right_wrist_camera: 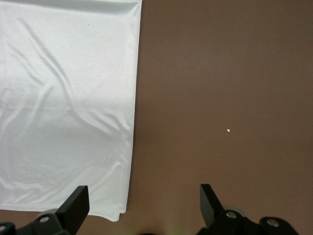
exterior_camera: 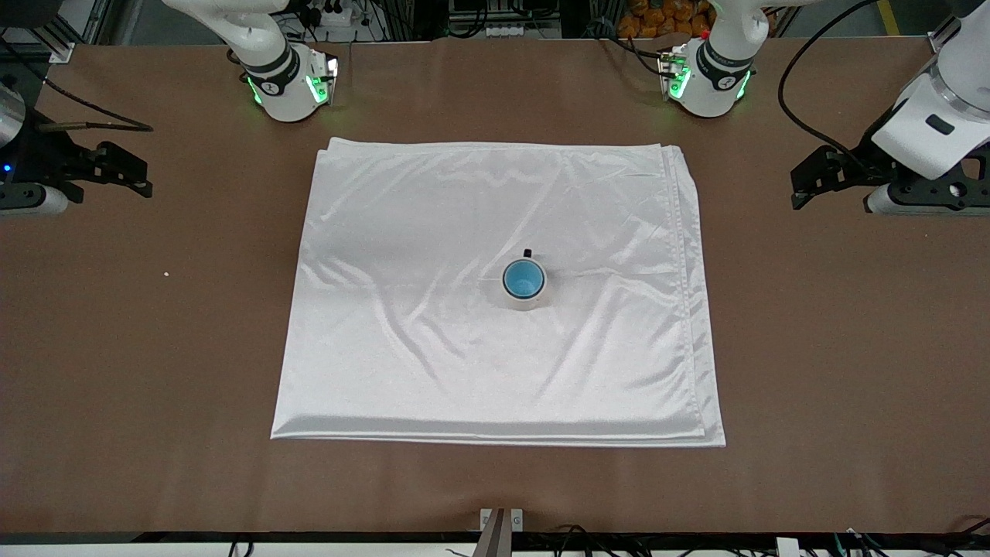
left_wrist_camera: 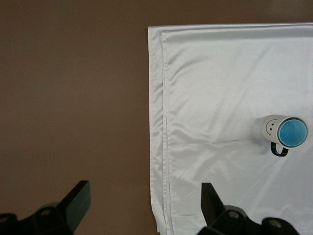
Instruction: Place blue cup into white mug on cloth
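The blue cup (exterior_camera: 524, 279) (left_wrist_camera: 292, 132) sits upright inside the white mug (exterior_camera: 534, 301) (left_wrist_camera: 268, 126), only its blue rim and inside showing. The mug stands near the middle of the white cloth (exterior_camera: 433, 232) (left_wrist_camera: 210, 88) (right_wrist_camera: 58, 98), its black handle (exterior_camera: 527, 253) toward the robots. My left gripper (exterior_camera: 798, 189) (left_wrist_camera: 145, 196) hangs open and empty over the table beside the cloth at the left arm's end. My right gripper (exterior_camera: 145, 178) (right_wrist_camera: 144, 196) is open and empty above the table beside the cloth at the right arm's end. Both arms wait.
The brown table (exterior_camera: 812, 348) surrounds the cloth. A tiny white speck (exterior_camera: 166, 273) (right_wrist_camera: 228, 130) lies on it toward the right arm's end. The two arm bases (exterior_camera: 290, 77) (exterior_camera: 708, 77) stand along the table's robot edge.
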`<state>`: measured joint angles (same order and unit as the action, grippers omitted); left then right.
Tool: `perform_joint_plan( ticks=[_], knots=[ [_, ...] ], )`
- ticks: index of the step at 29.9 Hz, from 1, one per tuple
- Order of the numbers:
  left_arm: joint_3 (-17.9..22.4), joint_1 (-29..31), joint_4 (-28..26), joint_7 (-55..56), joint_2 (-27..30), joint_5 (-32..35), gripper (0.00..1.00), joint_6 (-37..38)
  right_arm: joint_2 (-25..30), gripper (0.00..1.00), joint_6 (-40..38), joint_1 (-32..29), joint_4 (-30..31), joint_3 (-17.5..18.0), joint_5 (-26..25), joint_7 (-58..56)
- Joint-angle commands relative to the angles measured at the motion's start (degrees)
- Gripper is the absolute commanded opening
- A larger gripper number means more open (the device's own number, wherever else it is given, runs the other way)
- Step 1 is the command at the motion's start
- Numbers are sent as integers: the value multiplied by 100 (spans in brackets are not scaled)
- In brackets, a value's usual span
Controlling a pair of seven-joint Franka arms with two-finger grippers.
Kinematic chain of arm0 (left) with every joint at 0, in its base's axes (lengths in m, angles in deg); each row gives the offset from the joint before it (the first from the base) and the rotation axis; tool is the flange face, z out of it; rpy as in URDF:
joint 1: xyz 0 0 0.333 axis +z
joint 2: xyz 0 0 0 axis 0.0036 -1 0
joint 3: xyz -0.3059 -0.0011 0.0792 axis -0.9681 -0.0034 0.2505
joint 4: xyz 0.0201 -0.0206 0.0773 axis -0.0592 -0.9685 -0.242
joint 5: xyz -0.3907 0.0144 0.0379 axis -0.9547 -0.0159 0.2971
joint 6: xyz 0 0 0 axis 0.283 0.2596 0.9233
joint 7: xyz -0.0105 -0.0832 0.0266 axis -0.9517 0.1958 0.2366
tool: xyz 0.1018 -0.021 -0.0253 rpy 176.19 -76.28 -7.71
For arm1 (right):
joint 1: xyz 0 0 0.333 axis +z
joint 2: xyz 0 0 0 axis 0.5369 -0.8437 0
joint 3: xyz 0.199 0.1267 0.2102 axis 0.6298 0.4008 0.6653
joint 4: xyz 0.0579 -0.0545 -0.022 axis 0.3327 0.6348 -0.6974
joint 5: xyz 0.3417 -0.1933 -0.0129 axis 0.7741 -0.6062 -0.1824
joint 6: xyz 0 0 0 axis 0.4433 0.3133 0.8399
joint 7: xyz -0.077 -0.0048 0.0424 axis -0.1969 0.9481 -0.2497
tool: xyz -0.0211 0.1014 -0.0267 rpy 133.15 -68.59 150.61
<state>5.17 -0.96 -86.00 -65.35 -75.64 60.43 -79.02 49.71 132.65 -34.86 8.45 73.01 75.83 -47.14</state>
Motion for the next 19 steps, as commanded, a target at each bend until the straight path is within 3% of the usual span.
perform_joint_plan(
  ticks=[1, 19],
  knots=[
    [280, -205, -34, -173, 94, -172, 100, 105, -36, 100, -89, -77, -102, 48, -38, -100],
    [650, -610, -16, -182, 103, -172, 100, 193, -1, 100, -151, -68, -102, 48, 6, -100]
  ],
)
